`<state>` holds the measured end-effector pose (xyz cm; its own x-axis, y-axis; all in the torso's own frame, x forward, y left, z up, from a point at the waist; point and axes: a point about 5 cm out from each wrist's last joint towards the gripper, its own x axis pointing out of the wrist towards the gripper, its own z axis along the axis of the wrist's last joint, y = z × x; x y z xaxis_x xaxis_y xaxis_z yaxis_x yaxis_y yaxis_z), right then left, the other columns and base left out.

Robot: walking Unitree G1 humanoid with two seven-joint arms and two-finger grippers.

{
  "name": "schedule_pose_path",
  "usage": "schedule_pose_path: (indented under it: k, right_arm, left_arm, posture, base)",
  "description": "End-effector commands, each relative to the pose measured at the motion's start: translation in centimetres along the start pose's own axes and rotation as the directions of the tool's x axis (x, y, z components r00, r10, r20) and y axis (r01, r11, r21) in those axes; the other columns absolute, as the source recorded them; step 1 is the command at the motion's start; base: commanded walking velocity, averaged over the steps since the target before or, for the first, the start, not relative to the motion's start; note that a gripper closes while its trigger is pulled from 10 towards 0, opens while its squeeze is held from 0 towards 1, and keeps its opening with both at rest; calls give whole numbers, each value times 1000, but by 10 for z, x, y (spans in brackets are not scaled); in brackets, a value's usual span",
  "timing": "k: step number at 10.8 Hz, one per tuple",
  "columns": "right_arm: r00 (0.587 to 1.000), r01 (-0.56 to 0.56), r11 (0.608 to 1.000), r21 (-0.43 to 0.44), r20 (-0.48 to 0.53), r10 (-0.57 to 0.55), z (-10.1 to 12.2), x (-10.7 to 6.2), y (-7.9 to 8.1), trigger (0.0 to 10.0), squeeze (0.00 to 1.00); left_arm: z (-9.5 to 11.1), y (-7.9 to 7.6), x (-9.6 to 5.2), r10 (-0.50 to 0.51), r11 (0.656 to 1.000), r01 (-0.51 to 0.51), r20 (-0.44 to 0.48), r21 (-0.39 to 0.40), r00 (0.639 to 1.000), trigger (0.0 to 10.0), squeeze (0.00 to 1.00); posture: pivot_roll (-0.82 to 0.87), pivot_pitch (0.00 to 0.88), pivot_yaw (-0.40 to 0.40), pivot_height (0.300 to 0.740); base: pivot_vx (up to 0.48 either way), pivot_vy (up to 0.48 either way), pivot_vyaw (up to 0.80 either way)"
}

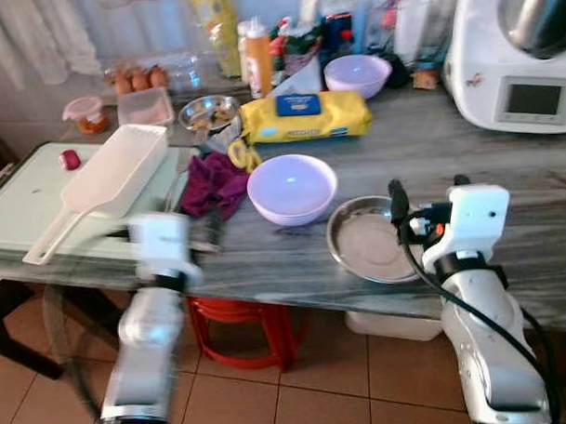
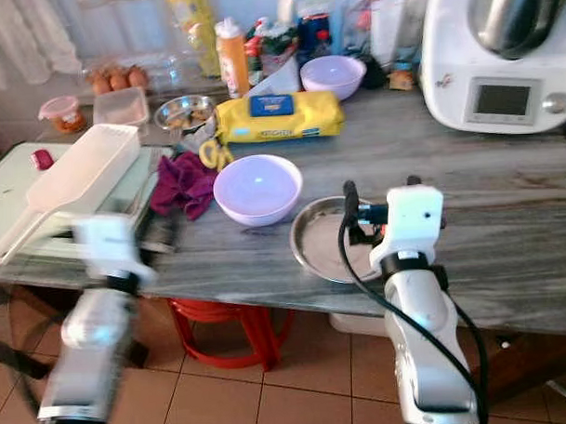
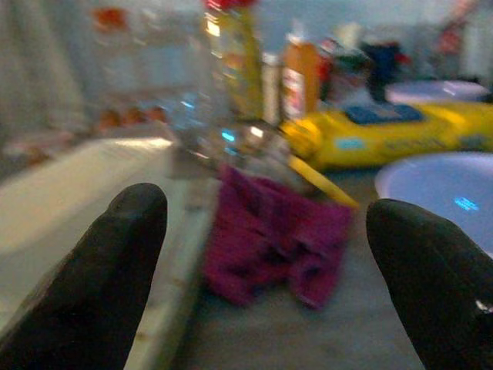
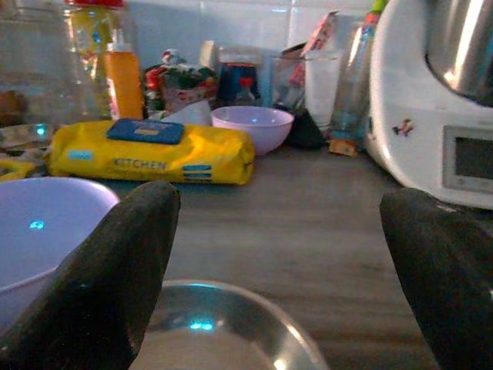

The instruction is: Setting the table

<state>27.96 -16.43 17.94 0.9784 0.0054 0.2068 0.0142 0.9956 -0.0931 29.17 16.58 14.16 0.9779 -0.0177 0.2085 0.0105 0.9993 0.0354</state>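
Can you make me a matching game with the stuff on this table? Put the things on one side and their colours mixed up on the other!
Things:
1. near bowl
2. wipes pack
3. crumpled cloth
4. round plate

Colours:
A. yellow
B. silver metal
C. pale purple
D. dark magenta

Pairs: 1-C, 2-A, 3-D, 4-B.

The right end effector is open just over the plate's edge.

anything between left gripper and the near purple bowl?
Yes: a magenta cloth lies on the counter between the open left gripper and the near purple bowl, per left wrist view.
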Motion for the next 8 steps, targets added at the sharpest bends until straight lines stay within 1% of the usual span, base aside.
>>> schedule_pose_path:
  k: [1,2,3,4,5,6,7,8]
  right_arm:
    - [999,-26,1000,3,20,26,3,2,6,10000,0]
    - [999,-46,999,-5,24,46,1,1,12,10000,0]
    - [1000,-24,1000,-8,20,24,-2,2,11,10000,0]
    - [1000,-19,999,30,22,18,-1,-1,10,10000,0]
    - [1000,-16,999,27,17,16,-3,-7,6,10000,0]
    - [1000,-1,1000,26,-6,1,-8,-10,2,10000,0]
    - [1000,7,998,68,-22,-6,-9,-14,-1,10000,0]
    - [1000,1,997,79,-22,1,-9,-13,0,10000,0]
  left_arm:
    - [3,7,-2,25,1000,-25,0,-2,1000,10000,0]
    - [2,14,-12,35,998,-34,-4,55,999,10000,0]
    - [-2,18,-19,31,996,-29,-28,79,999,10000,0]
    - [-5,21,-26,29,996,-25,-41,86,999,10000,0]
    - [-9,25,-32,47,993,-41,-55,107,997,10000,0]
    - [-10,25,-33,58,992,-51,-60,113,996,10000,0]
    - [-4,24,-33,58,992,-52,-47,117,997,10000,0]
    - [-4,24,-32,58,992,-52,-49,117,997,10000,0]
  posture:
    - [-167,85,77,740]
    - [-137,78,79,740]
    - [-127,96,71,740]
    - [-132,97,68,740]
    - [-132,90,71,740]
    - [-122,86,65,740]
    - [-120,86,59,740]
    - [-126,88,57,740]
  base:
    - [0,0,0]
    - [0,0,0]
    - [0,0,0]
    - [0,0,0]
    - [0,0,0]
    - [0,0,0]
    - [0,0,0]
    - [0,0,0]
